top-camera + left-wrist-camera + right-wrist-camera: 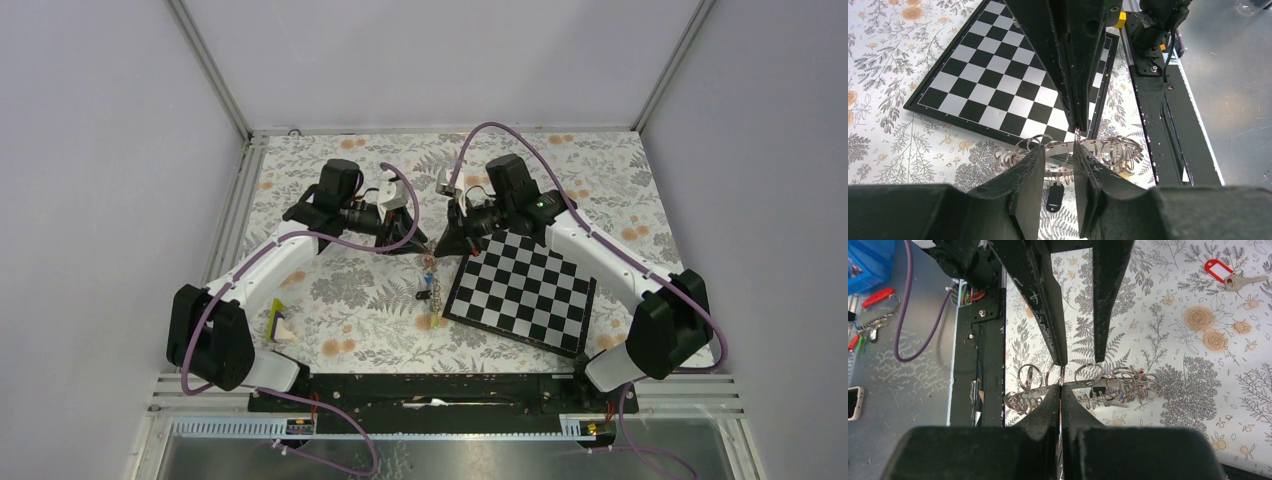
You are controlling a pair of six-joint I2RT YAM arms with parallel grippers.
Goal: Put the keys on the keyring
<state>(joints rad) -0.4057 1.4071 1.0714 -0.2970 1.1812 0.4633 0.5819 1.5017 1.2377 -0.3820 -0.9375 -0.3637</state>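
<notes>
Left gripper [1058,152] fingers fill the foreground, parted a little. The keyring [1098,145] crosses just beyond the gap, loaded with small split rings, with the chessboard [983,75] behind.

Right wrist: right gripper [1061,389] clamped tight on the keyring band — a red-tagged key [1220,271] lies well apart on the floral cloth [1198,390].

Top view: both claws meet by the board's left corner, keys [427,290] bunched beneath.

Surface [340,290]: cloth printed with grey ferns and orange flowers. A chessboard [520,290], black and white squares with a black rim, lies flat on it right of centre, turned at an angle. Small yellow-and-white object [279,325] near the left front; kind unclear. Black base plate [380,385] runs along the near edge. On the grey metal beyond it are a blue box [868,260] and a phone [853,402].
</notes>
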